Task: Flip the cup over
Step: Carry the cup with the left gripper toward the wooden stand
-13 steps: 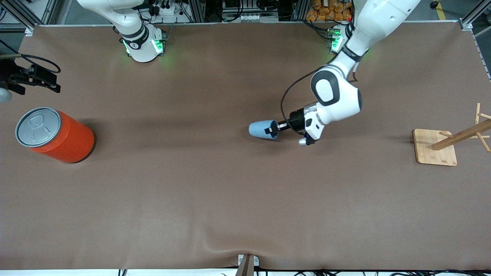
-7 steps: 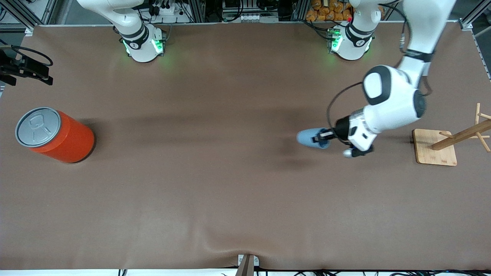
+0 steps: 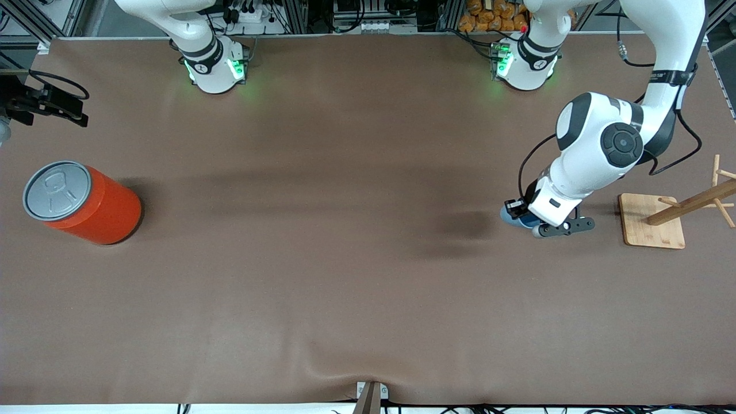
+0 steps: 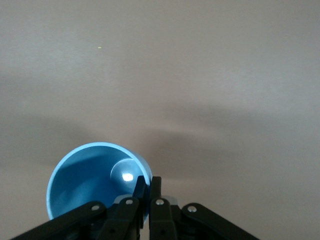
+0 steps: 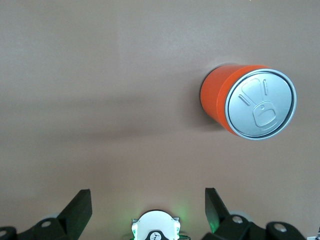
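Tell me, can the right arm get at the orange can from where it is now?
Probably yes. The right gripper hangs open above the table at its own end, the orange can stands nearby, and nothing lies between them.

Cup [image 4: 90,187]: smooth light-blue plastic, slight sheen inside. Can [image 3: 86,204]: orange body, semi-matt, with brushed grey metal lid [image 5: 260,104]. Table cover [image 3: 345,276]: matt brown, cloth-like, faintly wrinkled; rack [image 3: 652,221]: bare light wood.

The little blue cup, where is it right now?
The small light-blue plastic cup is pinched by its rim in the left tool, up over the brown table toward the left arm's end, beside the wooden rack's square base.
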